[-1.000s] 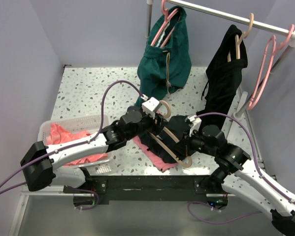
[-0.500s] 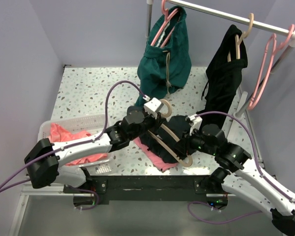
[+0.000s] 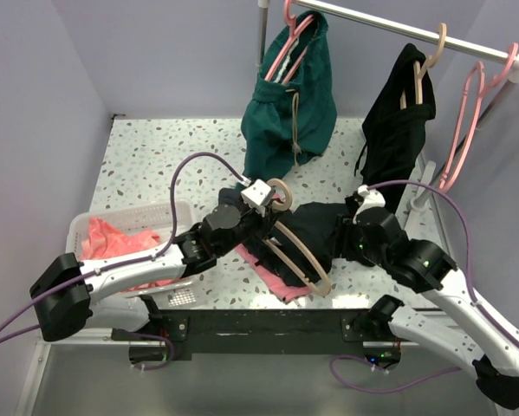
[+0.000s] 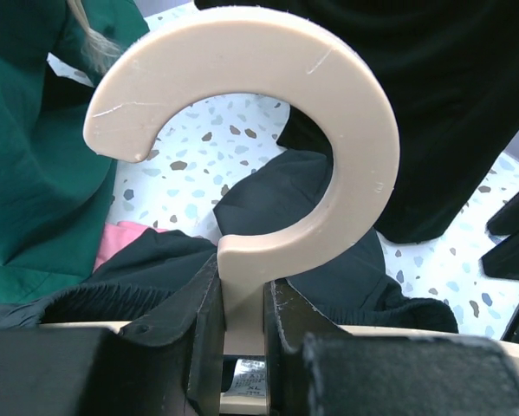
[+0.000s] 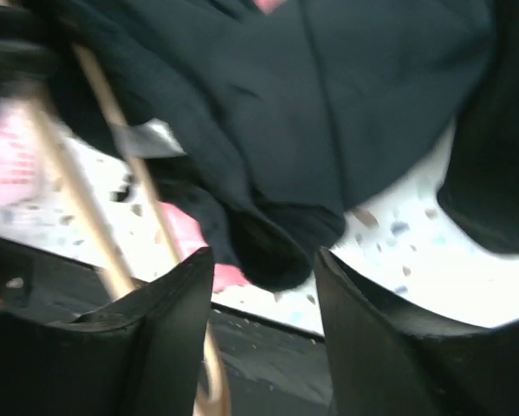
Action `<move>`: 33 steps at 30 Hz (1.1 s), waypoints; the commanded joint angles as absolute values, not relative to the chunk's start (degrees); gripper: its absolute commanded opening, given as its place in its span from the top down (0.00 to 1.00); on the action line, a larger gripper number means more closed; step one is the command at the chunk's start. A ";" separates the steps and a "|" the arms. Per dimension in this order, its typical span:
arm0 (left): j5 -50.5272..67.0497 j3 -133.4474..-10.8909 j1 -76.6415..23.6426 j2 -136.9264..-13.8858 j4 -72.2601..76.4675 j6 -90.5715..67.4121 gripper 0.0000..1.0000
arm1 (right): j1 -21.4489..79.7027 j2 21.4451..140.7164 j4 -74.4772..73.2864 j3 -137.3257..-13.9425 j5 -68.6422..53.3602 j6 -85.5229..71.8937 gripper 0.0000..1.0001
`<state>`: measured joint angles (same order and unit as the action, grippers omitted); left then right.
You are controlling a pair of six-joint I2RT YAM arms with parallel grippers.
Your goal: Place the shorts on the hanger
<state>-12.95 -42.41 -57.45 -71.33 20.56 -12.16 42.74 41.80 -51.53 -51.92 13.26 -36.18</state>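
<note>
The hanger (image 4: 333, 130) is clamped at its neck by the left gripper (image 4: 242, 295). The hanger is newly released by the right gripper (image 5: 263, 260), fingers parted; draping is judged unfinished.

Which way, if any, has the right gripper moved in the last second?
Yes, the right gripper shifted right and slightly back, toward the hanging black garment.
</note>
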 commanded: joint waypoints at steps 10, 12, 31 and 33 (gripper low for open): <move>-17.75 -41.31 -57.66 -67.50 28.56 -8.79 1.00 | 42.89 42.10 -45.62 -37.62 9.76 -45.35 0.56; -18.10 -41.22 -57.74 -67.41 28.91 -8.70 1.00 | 42.89 42.54 -43.60 -35.79 8.53 -45.70 0.56; -31.72 -42.19 -57.83 -68.38 38.23 -3.70 1.00 | 42.89 37.88 -51.04 -41.56 14.76 -48.43 1.00; -32.78 -42.10 -57.83 -68.47 39.72 -2.82 1.00 | 42.80 37.36 -52.46 -44.02 15.38 -48.43 1.00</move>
<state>-25.78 -41.21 -57.95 -68.62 31.11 -8.62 42.74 38.63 -46.13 -37.87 11.22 -47.59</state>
